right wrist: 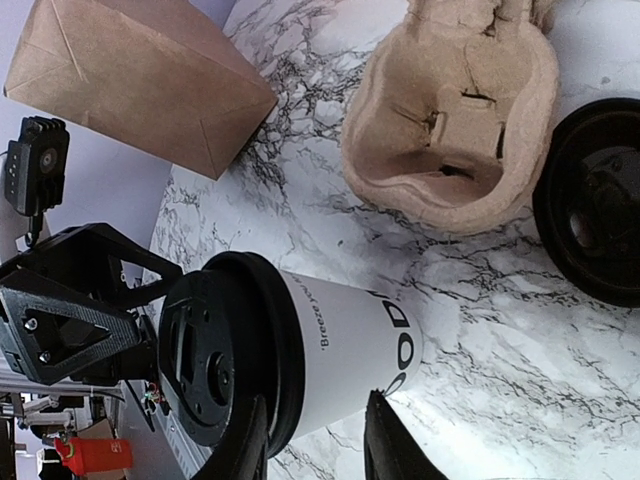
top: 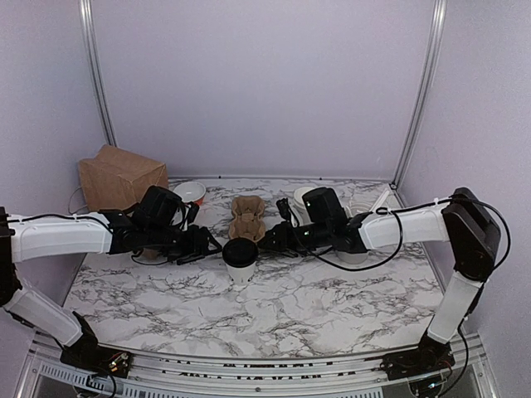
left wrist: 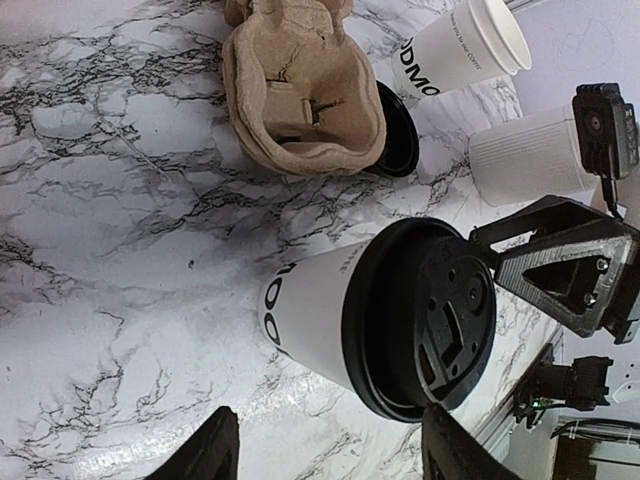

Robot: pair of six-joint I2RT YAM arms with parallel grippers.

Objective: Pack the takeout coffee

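Judging the takeout coffee (top: 240,259) upright on the bench (top: 332,307), we fear a sideways shove topples it: the left end effector (left wrist: 330,412) gapes wide on one side, the right end effector (right wrist: 316,398) sits narrowly parted at its lid (right wrist: 225,350) opposite, gripping or not we cannot tell.

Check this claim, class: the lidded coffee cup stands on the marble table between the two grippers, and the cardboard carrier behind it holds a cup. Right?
No: the cardboard carrier is empty, as the left wrist view shows. The lidded coffee cup does stand on the marble table.
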